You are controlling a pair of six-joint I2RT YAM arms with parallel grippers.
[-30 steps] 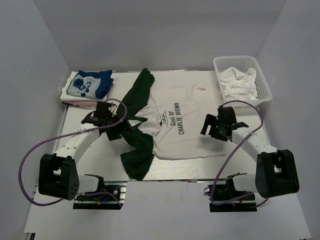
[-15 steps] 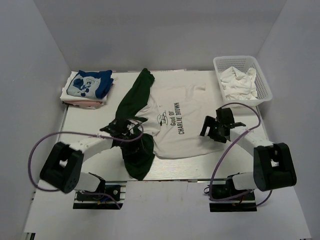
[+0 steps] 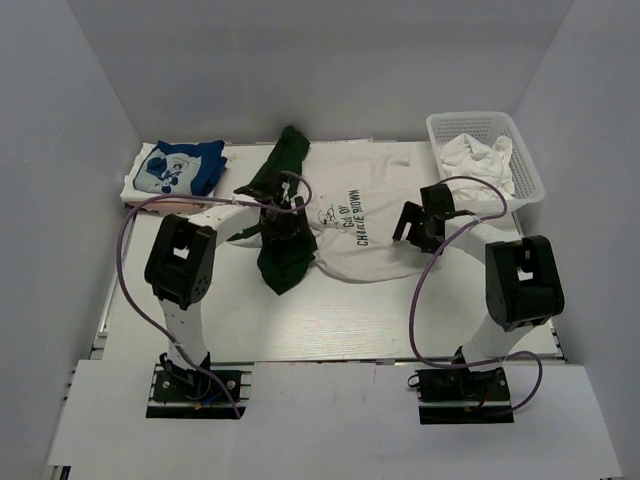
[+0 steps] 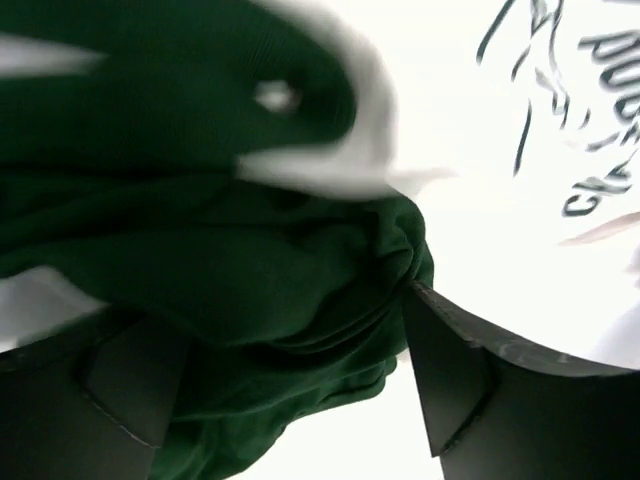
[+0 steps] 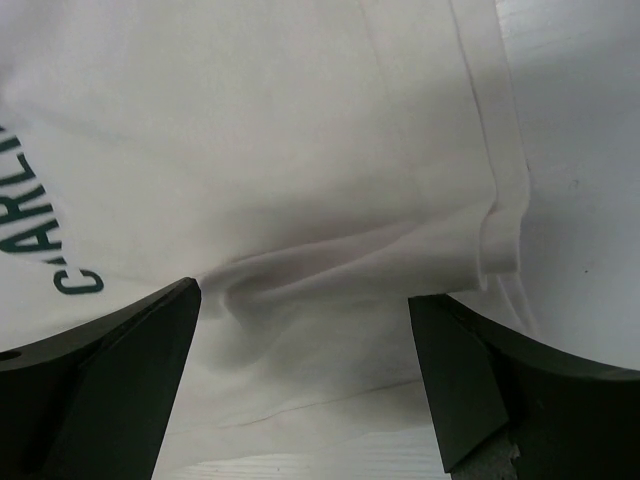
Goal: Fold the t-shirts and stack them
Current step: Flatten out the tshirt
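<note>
- Bare white table [image 3: 350,320] lies open along the near side.
- White-and-green cloth shirt [image 3: 385,250] covers the middle.
- White plastic basket [image 3: 470,117] blocks the far right corner; folded blue-and-white shirt stack [image 3: 180,168], the far left.

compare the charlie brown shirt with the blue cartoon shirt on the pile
The Charlie Brown shirt lies opened out mid-table, its green side bunched; the blue cartoon shirt is folded small atop the far-left pile. The first is white and dark green; the second blue and white. Both carry printed graphics.

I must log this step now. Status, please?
Left gripper straddles bunched dark green sleeve, grip unclear. Right gripper open over white Charlie Brown print t-shirt, not yet folded. Nothing blocking.
</note>
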